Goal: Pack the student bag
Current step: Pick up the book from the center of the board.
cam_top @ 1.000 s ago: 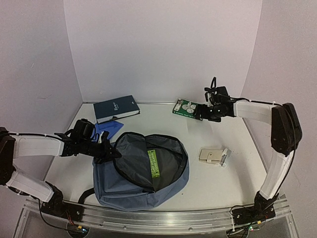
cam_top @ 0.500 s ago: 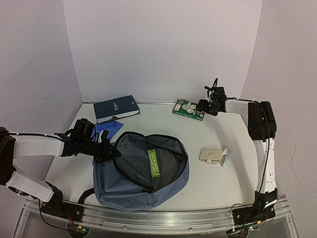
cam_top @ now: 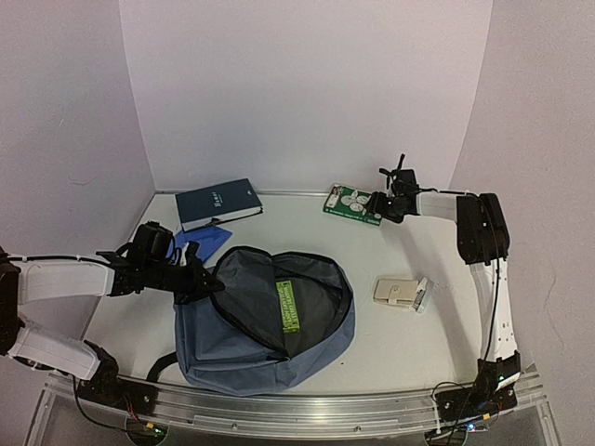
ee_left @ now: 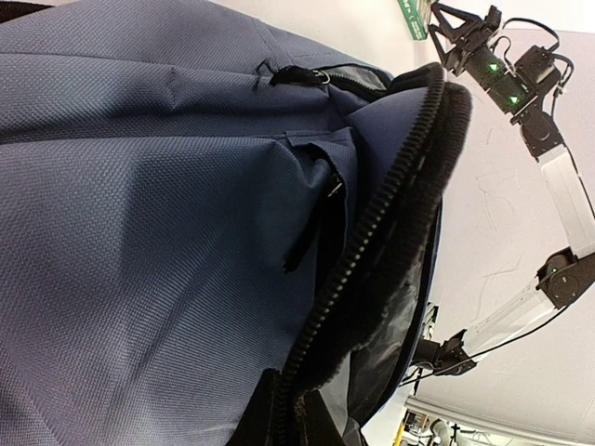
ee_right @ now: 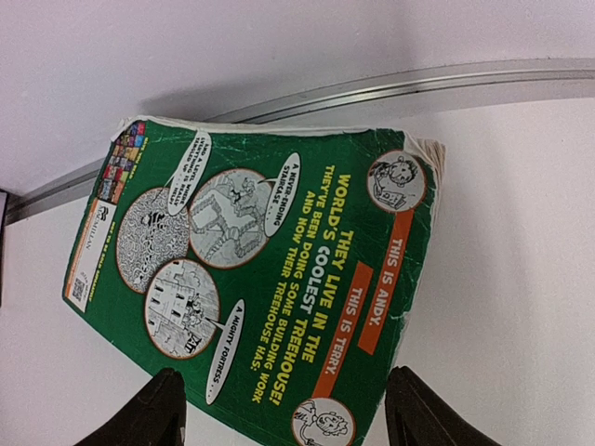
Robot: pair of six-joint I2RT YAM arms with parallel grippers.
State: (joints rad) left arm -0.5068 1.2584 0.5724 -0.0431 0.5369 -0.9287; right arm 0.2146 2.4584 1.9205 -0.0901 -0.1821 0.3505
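The slate-blue student bag [cam_top: 223, 344] lies at the front left, its main zipper open and a green item [cam_top: 289, 308] inside. My left gripper [cam_top: 201, 282] is shut on the bag's zipper rim at its left side; in the left wrist view the black zipper edge [ee_left: 372, 251] runs up from between my jaws [ee_left: 290, 423]. My right gripper [cam_top: 377, 206] is open at the back right, at the near end of a green paperback [cam_top: 350, 201]. In the right wrist view the two fingertips [ee_right: 158, 413] straddle the book's [ee_right: 270, 269] lower end.
A dark blue hardcover book [cam_top: 218, 203] lies at the back left, with a small flat bright-blue item [cam_top: 206, 240] in front of it by the bag. A beige box [cam_top: 400, 293] lies right of the bag. Walls close in the back and sides.
My right arm has stretched further back and its gripper has moved left, closer onto the green paperback. My left gripper keeps its hold on the bag's rim, shifted slightly.
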